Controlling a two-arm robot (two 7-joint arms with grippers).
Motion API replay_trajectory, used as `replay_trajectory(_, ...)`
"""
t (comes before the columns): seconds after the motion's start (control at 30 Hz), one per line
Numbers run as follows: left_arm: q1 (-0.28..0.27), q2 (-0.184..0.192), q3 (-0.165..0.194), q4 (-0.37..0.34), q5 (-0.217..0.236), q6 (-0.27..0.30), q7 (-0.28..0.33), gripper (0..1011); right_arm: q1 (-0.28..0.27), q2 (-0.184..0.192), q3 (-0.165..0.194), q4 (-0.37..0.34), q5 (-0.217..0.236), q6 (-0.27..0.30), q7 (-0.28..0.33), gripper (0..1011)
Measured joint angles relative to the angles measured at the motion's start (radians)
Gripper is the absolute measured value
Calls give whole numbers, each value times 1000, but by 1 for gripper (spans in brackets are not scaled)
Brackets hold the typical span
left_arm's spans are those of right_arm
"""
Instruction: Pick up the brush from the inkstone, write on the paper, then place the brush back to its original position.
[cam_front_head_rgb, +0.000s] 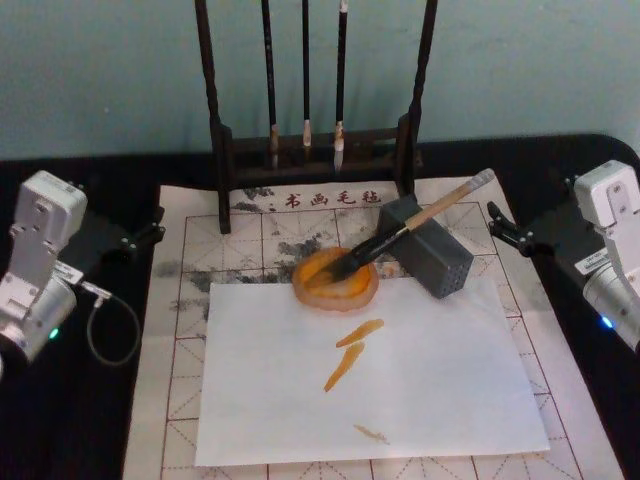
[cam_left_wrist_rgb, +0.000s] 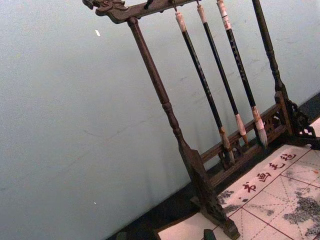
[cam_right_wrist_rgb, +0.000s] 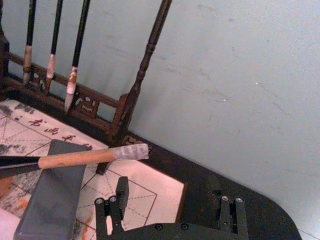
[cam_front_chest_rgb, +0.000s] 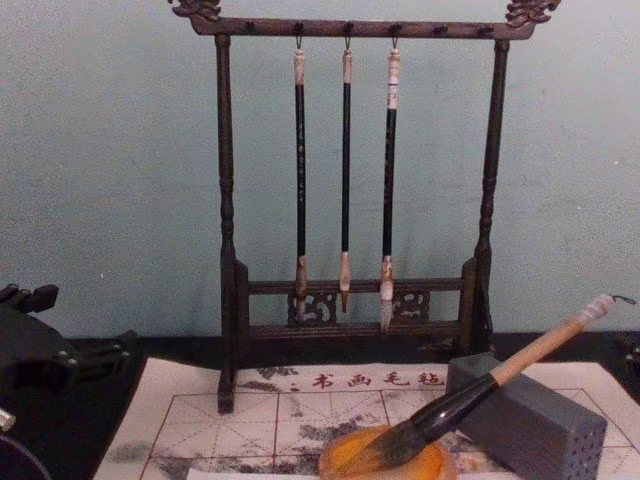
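Note:
The brush (cam_front_head_rgb: 420, 222) lies slanted, its dark bristles in the orange inkstone (cam_front_head_rgb: 350, 292) and its light wooden handle propped on a grey block (cam_front_head_rgb: 440, 260). The chest view shows the brush (cam_front_chest_rgb: 520, 365) rising from the inkstone (cam_front_chest_rgb: 440, 462) to the right. The paper (cam_front_head_rgb: 180, 330), off-white with red grid lines and grey smudges, spreads under everything. A plain white sheet (cam_front_head_rgb: 420, 380) with orange strokes lies on it. My left gripper (cam_front_head_rgb: 152, 225) is parked open at the paper's left edge. My right gripper (cam_front_head_rgb: 497, 225) is open at its right edge, with the brush's taped end (cam_right_wrist_rgb: 130, 151) just beyond its fingers (cam_right_wrist_rgb: 121, 190).
A dark wooden brush rack (cam_front_head_rgb: 310, 150) stands at the back with three thin black brushes (cam_front_chest_rgb: 345, 170) hanging from it. The black table (cam_front_head_rgb: 60, 400) borders the paper on both sides. A grey cable loop (cam_front_head_rgb: 105, 330) lies by the left arm.

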Motion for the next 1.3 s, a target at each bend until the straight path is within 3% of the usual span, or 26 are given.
replay_trajectory(0.2,0,0,0,0,0,0,0,1001,-11,-9,32,-1,29,-12,30,1000)
replay_trajectory(0.5,0,0,0,0,0,0,0,1001,-77,-22,125,-49,212,2,147,1000)
replay_trajectory(0.53,0,0,0,0,0,0,0,1001,-77,-22,125,-49,212,2,147,1000)
replay_trajectory(0.63,0,0,0,0,0,0,0,1001,-105,-34,162,-76,303,46,194,1000)
replay_trajectory(0.9,0,0,0,0,0,0,0,1001,-132,-83,221,-105,484,176,282,1000)
replay_trajectory(1.3,0,0,0,0,0,0,0,1001,-103,-150,251,-72,683,331,304,1000)
